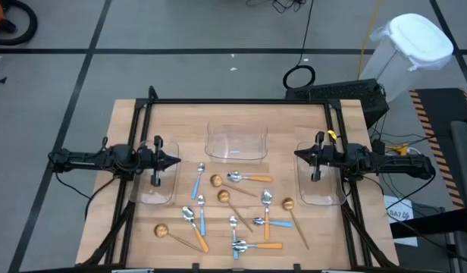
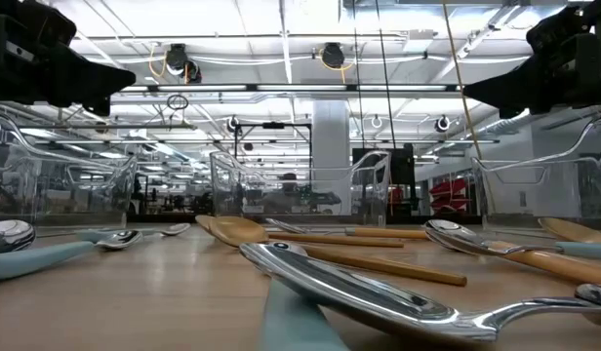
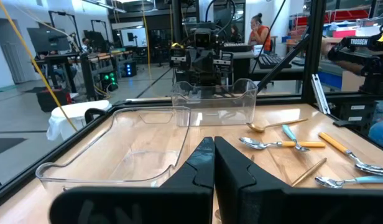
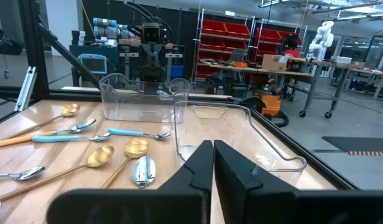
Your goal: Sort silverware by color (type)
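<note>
1. Spoons (image 1: 233,212) lie all mixed up on the wooden table (image 1: 127,235), between the two arms.
2. Some have orange handles, some have blue handles, and some are all gold.
3. Three clear trays wait: the left tray (image 1: 156,188), the middle tray (image 1: 236,144) and the right tray (image 1: 318,186).
4. All three trays look like they have nothing in them, so I think no sorting is done and every spoon is left to do.
5. One arm's left gripper (image 1: 174,161) hangs over the left tray, pinched tight, with nothing in it.
6. Over the right tray hangs the right gripper (image 1: 298,154), also pinched tight on nothing.
7. Both grippers point at the spoon pile but are apart from it.
</note>
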